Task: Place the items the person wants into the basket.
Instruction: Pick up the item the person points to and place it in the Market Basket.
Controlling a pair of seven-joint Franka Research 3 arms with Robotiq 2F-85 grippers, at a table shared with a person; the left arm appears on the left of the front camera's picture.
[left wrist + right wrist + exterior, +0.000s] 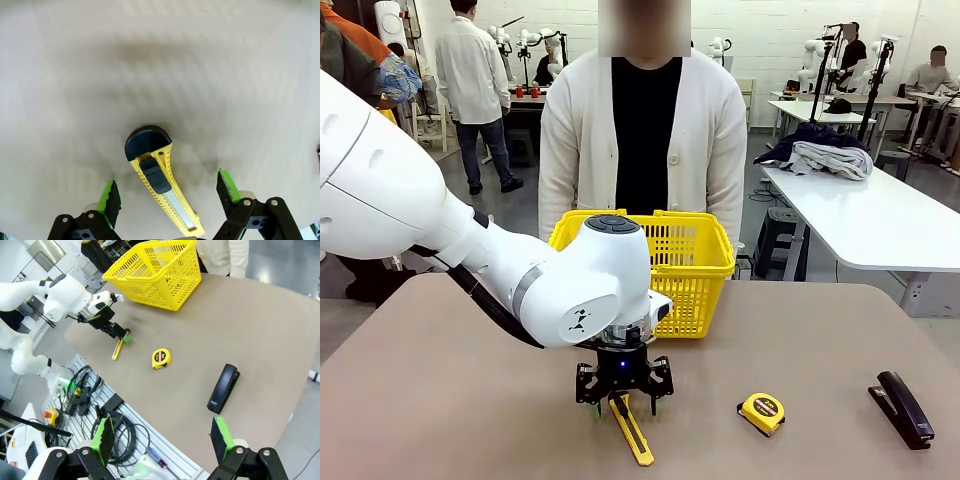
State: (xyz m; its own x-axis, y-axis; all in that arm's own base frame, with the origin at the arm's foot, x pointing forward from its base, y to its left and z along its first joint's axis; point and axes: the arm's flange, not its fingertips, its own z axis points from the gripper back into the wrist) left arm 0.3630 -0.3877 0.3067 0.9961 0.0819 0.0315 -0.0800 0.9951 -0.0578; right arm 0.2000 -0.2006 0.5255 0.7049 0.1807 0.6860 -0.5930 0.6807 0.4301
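A long yellow utility knife (633, 433) (162, 189) (118, 349) lies flat on the tan table near the front edge. My left gripper (624, 403) (170, 196) (119, 333) hangs open straight over it, one green pad on each side of the knife's body, neither touching it. The yellow lattice basket (665, 268) (156, 271) stands at the far middle of the table in front of the person (642, 125) in a white cardigan. My right gripper (162, 439) is open, held high off the table's edge with nothing between its fingers.
A round yellow tape measure (762, 413) (160, 358) lies right of the knife. A black stapler (901, 408) (223, 388) lies farther right near the table's edge. Cables and equipment sit below the table's front edge in the right wrist view.
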